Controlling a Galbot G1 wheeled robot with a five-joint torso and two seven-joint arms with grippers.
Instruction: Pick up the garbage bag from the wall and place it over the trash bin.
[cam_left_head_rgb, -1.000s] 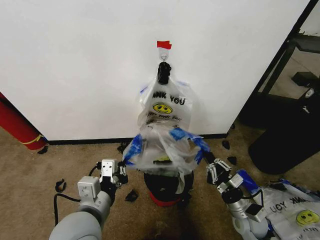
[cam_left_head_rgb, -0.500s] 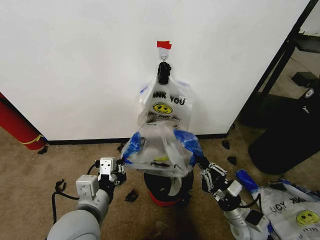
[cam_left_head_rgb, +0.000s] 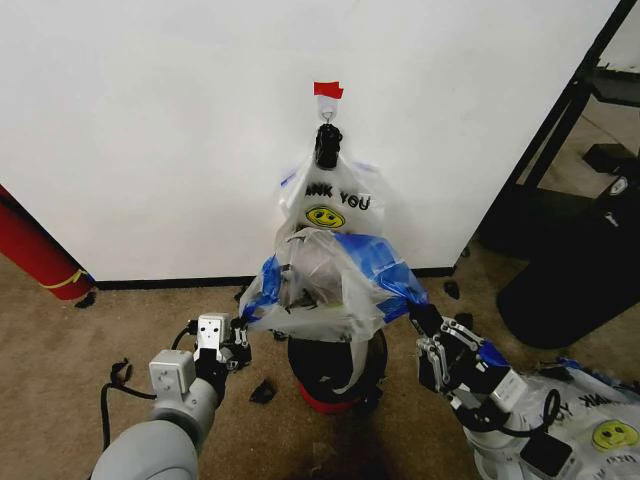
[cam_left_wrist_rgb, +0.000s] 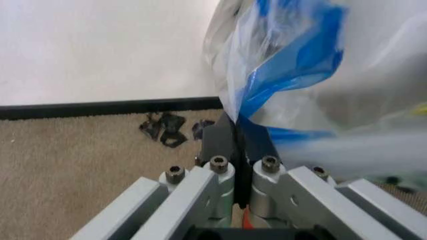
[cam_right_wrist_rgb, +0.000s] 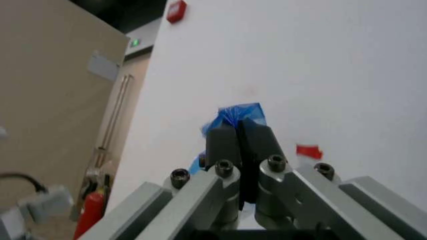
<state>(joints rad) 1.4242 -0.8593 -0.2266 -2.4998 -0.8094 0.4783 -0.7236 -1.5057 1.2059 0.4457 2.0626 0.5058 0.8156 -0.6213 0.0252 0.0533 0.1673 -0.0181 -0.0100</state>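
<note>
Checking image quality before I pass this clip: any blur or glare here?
Head view: even light, sharp, no glare on the wall; garbage bag reads clearly. Left wrist view: the bag near the lens is soft and smeared. Right wrist view: the jaws are sharp, the room behind is hazy.

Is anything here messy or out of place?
Yes. Small black scraps lie scattered on the carpet around the trash bin, and more "THANK YOU" bags sit crumpled on the floor at the right rather than hanging on the wall hook.
</note>
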